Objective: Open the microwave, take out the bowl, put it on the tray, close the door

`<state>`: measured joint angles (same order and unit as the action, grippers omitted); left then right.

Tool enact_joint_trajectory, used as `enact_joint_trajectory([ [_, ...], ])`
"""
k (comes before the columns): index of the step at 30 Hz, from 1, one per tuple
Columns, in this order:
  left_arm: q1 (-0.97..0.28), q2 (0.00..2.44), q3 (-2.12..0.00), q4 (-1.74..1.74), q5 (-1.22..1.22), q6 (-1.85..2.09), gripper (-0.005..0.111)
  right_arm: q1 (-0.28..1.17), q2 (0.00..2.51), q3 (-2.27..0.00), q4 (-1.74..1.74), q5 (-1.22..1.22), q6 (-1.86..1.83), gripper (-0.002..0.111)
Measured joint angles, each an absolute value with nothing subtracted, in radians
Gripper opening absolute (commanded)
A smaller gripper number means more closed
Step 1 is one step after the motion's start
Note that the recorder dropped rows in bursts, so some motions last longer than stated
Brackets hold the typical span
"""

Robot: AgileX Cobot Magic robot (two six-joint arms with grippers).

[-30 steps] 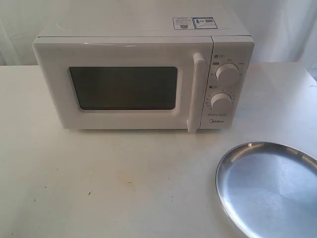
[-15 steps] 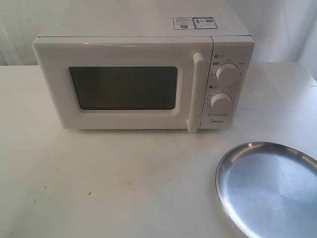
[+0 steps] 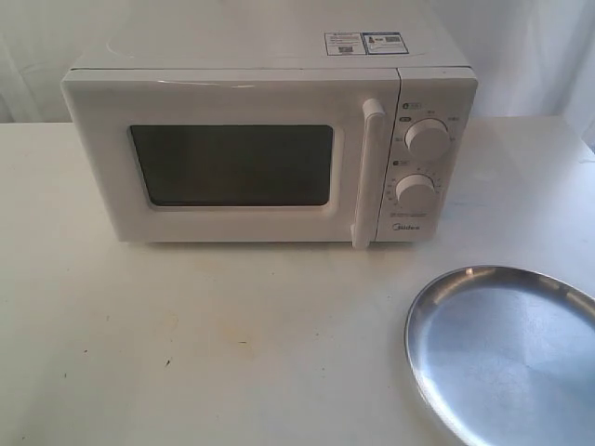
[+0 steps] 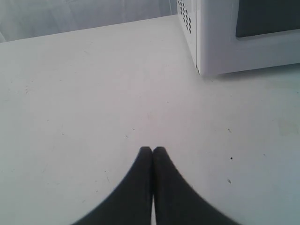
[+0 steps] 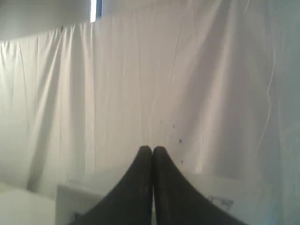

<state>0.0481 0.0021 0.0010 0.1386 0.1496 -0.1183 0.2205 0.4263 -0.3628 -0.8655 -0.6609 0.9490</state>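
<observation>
The microwave [image 3: 270, 139] stands at the back of the white worktop [image 3: 186, 344], facing forward. Its door [image 3: 232, 102] is shut flush with the front. The vertical bar handle [image 3: 368, 172] runs down the door's right edge, just beside the control panel with its two round dials, the upper dial [image 3: 428, 139] above the lower dial [image 3: 416, 190]. The window [image 3: 232, 165] is too dark to show what is inside. Two small printed labels [image 3: 364, 43] lie on the oven's top, toward its right front.

The tray [image 3: 507, 353] lies flat on the worktop in front of the microwave and to the right, apart from it (its right and lower edges run out of the exterior view).

The left jaws are pressed together, with dark fingertips [image 4: 145, 157] touching and nothing between them. They hang over bare worktop near the oven's side wall with its vent holes [image 4: 185, 16].

The right jaws are pressed together too, with fingertips [image 5: 145, 157] touching and nothing held. They point at a white curtain [image 5: 187, 70]; a pale boxy shape beneath them is too blurred to name.
</observation>
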Motion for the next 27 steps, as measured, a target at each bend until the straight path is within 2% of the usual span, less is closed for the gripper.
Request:
enact_joint_trajectory([
  [5,0.048,0.002,0.001,0.139,0.15,-0.118,0.0,0.22,0.745,-0.389,-0.981,-0.684,0.846,0.0],
  [7,0.048,0.002,0.001,0.139,0.15,-0.118,0.0,0.22,0.952,-0.389,-1.011,-0.751,0.78,0.0],
  [12,0.048,0.002,0.001,0.139,0.15,-0.118,0.0,0.22,1.436,-0.392,-1.025,-1.166,0.405,0.0],
  [15,0.048,0.002,0.001,0.139,0.15,-0.118,0.0,0.219,1.611,-0.415,-1.026,-1.189,0.278,0.0],
  [21,0.048,0.002,0.001,0.139,0.15,-0.118,0.0,0.123,1.685,-0.494,-1.023,-1.199,0.277,0.0],
  [27,0.048,0.002,0.001,0.139,0.15,-0.118,0.0,0.114,1.733,-0.597,-1.028,-1.205,0.374,0.0],
])
